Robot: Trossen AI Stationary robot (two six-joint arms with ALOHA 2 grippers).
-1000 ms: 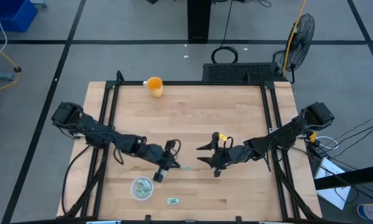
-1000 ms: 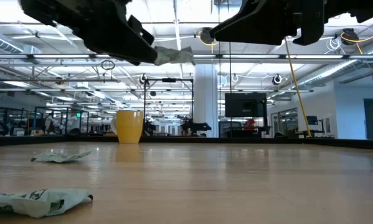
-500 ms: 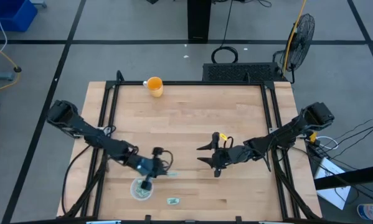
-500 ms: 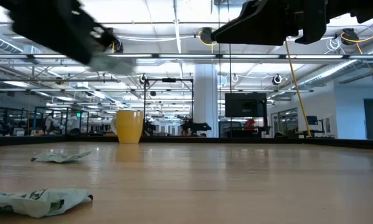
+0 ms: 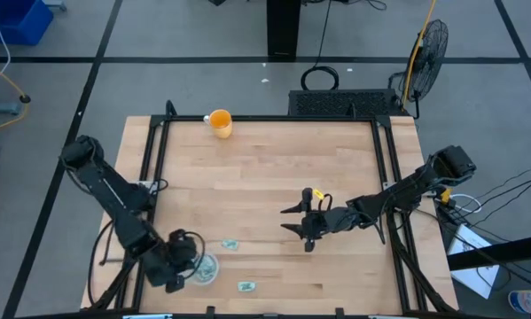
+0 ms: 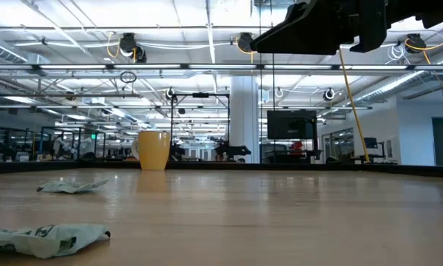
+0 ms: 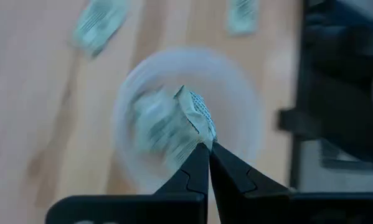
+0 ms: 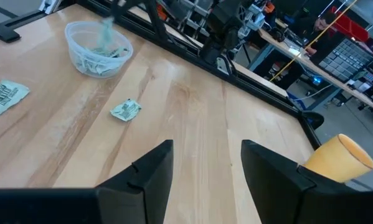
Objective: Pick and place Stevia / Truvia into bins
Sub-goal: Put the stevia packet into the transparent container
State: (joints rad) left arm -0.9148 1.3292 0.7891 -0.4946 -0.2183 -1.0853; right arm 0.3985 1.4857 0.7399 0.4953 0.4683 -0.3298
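We see the left tool (image 7: 206,149) over the cup (image 5: 203,268) near the front left of the bench (image 5: 265,168), its fingers pinched together on the corner of a sachet (image 7: 195,115) that hangs just above the cup's mouth. In the left wrist view the cup (image 7: 186,118) lies right under that sachet, and blurred green and white paper shows inside it. From the right wrist view the cup (image 8: 99,48) holds several crumpled sachets.

Two more sachets lie loose on the bench. One (image 5: 230,245) is just beyond the cup toward the middle; the other (image 5: 245,285) is close to the front edge, a little to the right of the cup. In the low view both lie flat and creased, one near (image 6: 44,239) and one farther back (image 6: 73,186).

The right tool (image 5: 293,221) waits above the middle of the bench, well apart from the cup, with its fingers (image 8: 146,174) spread wide and nothing between them.

A yellow mug (image 5: 220,122) stands at the far edge of the bench, away from both arms.
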